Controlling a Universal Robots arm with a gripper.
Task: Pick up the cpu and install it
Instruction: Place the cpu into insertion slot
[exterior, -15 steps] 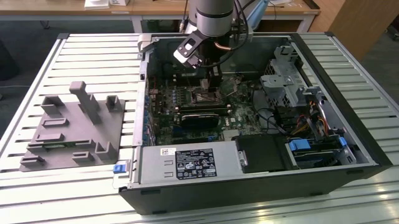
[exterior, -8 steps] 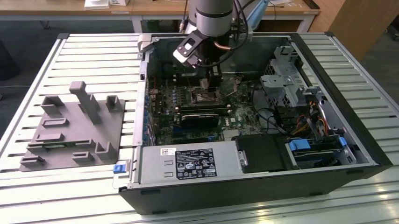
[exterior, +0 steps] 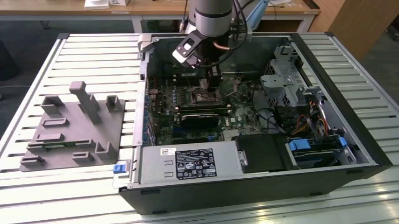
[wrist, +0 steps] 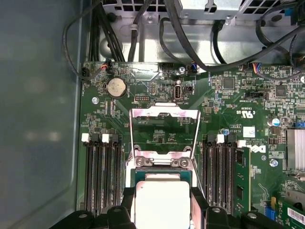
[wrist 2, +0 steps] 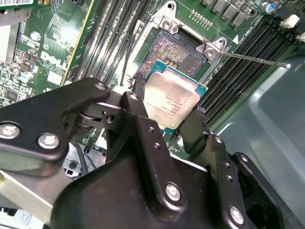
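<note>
1. Exterior view: one gripper (exterior: 210, 79) hangs inside the computer case (exterior: 349, 140), just above the socket (exterior: 206, 97).
2. Second wrist view: it clamps one cpu (wrist 2: 174, 95), partly over the one open socket. Releasing it tilted or off-centre could bend the socket's pins.
3. First wrist view: the cpu sits just beside the socket's one raised load plate (wrist: 164, 131).

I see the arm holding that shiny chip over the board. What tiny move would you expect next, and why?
Probably a slow, straight descent. The gripper is shut on the cpu, which sits just over the open socket, with the hold-down frame flipped up out of the way. Whether the chip touches the socket yet, I cannot tell.
</note>
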